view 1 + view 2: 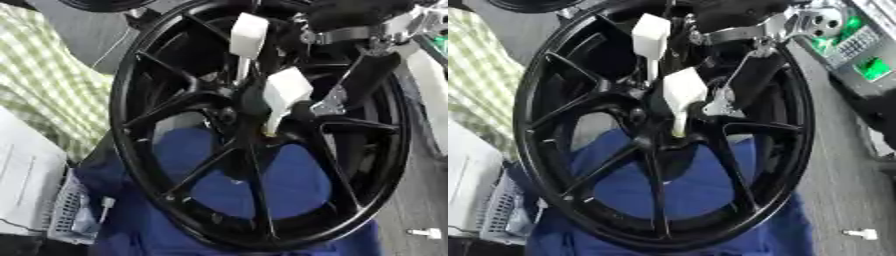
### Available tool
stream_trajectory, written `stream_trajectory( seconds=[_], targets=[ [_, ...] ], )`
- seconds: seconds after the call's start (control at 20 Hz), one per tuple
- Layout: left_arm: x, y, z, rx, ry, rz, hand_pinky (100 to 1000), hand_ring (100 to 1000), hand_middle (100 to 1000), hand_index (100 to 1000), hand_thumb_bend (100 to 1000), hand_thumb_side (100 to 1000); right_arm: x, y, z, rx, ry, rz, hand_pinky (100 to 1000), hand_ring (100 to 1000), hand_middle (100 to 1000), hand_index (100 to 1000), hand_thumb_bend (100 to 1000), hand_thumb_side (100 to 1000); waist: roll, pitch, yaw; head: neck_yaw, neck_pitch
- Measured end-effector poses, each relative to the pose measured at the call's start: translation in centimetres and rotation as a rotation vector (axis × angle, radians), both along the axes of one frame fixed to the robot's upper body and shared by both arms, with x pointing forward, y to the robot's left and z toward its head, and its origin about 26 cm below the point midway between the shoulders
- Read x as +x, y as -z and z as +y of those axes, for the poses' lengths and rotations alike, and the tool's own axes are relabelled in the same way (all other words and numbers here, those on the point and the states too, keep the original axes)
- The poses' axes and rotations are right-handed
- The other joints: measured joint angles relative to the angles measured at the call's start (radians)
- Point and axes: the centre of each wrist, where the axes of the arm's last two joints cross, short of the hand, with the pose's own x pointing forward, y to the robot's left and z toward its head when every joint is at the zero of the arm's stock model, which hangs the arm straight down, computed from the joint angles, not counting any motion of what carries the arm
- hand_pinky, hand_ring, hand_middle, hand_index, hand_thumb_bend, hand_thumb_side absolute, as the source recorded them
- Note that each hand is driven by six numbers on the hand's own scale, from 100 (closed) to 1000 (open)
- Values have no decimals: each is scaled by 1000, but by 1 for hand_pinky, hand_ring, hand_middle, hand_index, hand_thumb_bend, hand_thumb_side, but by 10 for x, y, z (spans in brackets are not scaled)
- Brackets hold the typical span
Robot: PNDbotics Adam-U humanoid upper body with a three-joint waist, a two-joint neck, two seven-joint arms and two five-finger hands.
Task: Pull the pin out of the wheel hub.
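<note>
A black spoked wheel (149,165) stands tilted and fills both views, its hub (229,116) near the middle. Two white-headed pins stand at the hub. The upper pin (248,35) runs its thin stem down toward the hub. The lower pin (285,91) has a pale tip just right of the hub centre. My right hand (354,82) reaches in from the upper right, black with silver joints. Its fingers (750,80) close against the lower pin's head. My left hand shows in neither view.
Blue cloth (293,182) lies under the wheel. Green checked fabric (44,80) is at the left, with a white box and mesh basket (66,212) at the lower left. Grey floor on the right holds a small white piece (861,233). Green-lit equipment (855,47) sits upper right.
</note>
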Motion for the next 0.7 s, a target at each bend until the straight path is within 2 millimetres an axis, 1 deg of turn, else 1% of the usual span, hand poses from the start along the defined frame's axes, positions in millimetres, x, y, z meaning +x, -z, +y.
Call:
stream_trajectory(
  seconds=[0.1, 0.15, 0.35, 0.6, 0.7],
  targets=[
    [0, 0, 0, -1, 1, 0, 593, 640, 589, 731, 410, 590, 0, 0, 0, 15, 1, 8, 805, 734, 566, 667, 272, 336, 0, 0, 0, 0, 0],
    [0, 0, 0, -1, 1, 0, 593, 640, 589, 731, 408, 590, 0, 0, 0, 23, 1, 13, 803, 718, 536, 640, 256, 304, 0, 0, 0, 0, 0],
    [0, 0, 0, -2, 1, 0, 594, 640, 590, 731, 407, 591, 0, 0, 0, 65, 6, 39, 790, 677, 496, 602, 167, 243, 1, 0, 0, 0, 0],
    [0, 1, 0, -2, 1, 3, 595, 641, 590, 731, 405, 591, -1, -1, -1, 151, 23, 79, 785, 655, 465, 576, 105, 199, 3, -3, 0, -1, 0],
    [0, 1, 0, -2, 1, 3, 595, 641, 591, 731, 405, 591, -4, -4, -6, 210, 38, 95, 784, 648, 455, 566, 100, 187, 3, -9, -2, -1, 0]
  ],
)
